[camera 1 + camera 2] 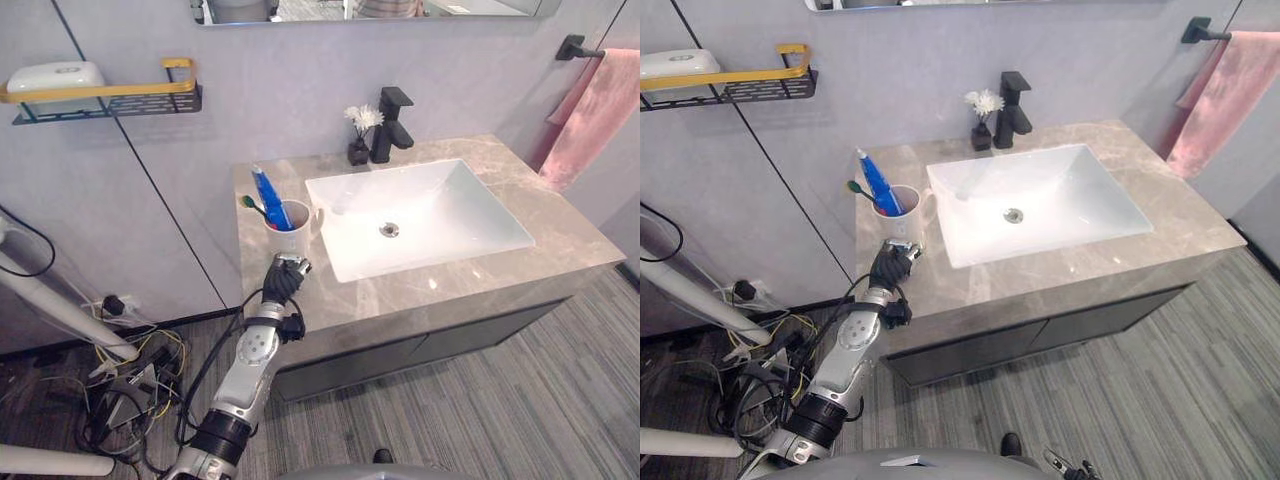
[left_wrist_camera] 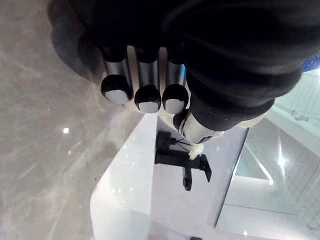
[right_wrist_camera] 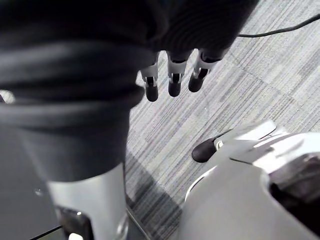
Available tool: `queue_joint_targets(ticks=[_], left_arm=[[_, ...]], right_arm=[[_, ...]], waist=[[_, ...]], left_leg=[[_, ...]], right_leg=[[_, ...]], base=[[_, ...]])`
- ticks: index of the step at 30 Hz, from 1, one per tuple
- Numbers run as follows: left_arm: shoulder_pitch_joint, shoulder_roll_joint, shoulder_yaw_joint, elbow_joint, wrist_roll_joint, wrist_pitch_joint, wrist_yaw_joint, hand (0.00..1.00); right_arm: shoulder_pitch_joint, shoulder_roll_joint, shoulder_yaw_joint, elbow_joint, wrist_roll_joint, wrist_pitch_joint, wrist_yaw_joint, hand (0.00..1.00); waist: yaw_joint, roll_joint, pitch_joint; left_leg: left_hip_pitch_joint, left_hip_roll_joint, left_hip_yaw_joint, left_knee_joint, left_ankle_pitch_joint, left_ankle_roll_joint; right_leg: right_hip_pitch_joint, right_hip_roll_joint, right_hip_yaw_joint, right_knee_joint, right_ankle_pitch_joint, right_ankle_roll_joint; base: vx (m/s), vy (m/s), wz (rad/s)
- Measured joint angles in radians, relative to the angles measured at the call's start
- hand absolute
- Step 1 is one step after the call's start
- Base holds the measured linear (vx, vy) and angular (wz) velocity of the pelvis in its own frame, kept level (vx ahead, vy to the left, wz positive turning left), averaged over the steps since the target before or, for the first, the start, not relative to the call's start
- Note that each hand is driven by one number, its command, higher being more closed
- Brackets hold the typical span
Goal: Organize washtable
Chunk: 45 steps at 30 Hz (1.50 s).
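Cup, white, stands upright on the desk, at its left end just beside the sink basin. It holds a blue toothpaste tube and a green-headed toothbrush, both leaning toward the wall side.

Your left hand rests on the desk directly in front of the cup, on the edge nearest the robot. Whether it touches the cup, you cannot tell from either eye view. In the left wrist view its fingers are curled inward with the pads turned back toward the camera, and nothing is held between them and the thumb.

Behind the basin, at the wall, a black faucet stands upright. Just beside it, on its left, is a small dark vase with white flowers.

On the wall to the left, well apart from the desk, a black shelf with a yellow rail carries a white box. On the right a pink towel hangs from a black bar.

Your right hand hangs over the grey striped floor, fingers loose and straight, holding nothing.
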Motion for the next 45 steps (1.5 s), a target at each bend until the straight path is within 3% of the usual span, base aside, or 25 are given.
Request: queue_joint_targets(ticks=[10,15,30,45], left_arm=[[-0.081,-0.004,0.003,0.099,0.041,-0.002,0.01,1.0],[-0.14,-0.005,0.047,0.159,0.048,-0.001,0.03,1.0],[-0.275,0.013,0.2,0.253,0.048,0.005,0.115,1.0],[-0.383,0.047,0.307,0.32,0.049,0.001,0.143,1.0]], right_arm=[[0.002,0.0,0.0,-0.007,0.0,0.0,0.001,0.0],[0.005,0.003,0.0,-0.01,0.0,0.002,0.003,0.0],[0.008,0.004,0.025,-0.048,0.0,0.0,0.025,0.0],[0.008,0.006,0.041,-0.073,0.0,-0.001,0.039,0.0]], waist=[[-0.004,0.0,0.0],[-0.023,0.0,0.0],[-0.027,-0.011,0.014],[-0.028,-0.023,0.049]], left_leg=[[-0.001,0.001,0.026,0.001,-0.004,-0.002],[-0.001,0.003,0.033,0.001,-0.007,-0.003],[-0.01,0.008,0.101,0.001,-0.023,-0.006],[-0.029,0.008,0.134,0.011,-0.032,-0.006]], right_leg=[[-0.016,0.005,0.026,0.0,0.005,-0.002],[-0.024,0.01,0.04,-0.001,0.007,-0.002],[-0.073,0.023,0.11,-0.001,0.018,-0.004],[-0.107,0.028,0.144,-0.001,0.03,-0.007]], base=[[0.0,0.001,-0.07],[0.01,-0.003,-0.08],[0.01,-0.001,-0.13],[0.0,0.001,-0.06]])
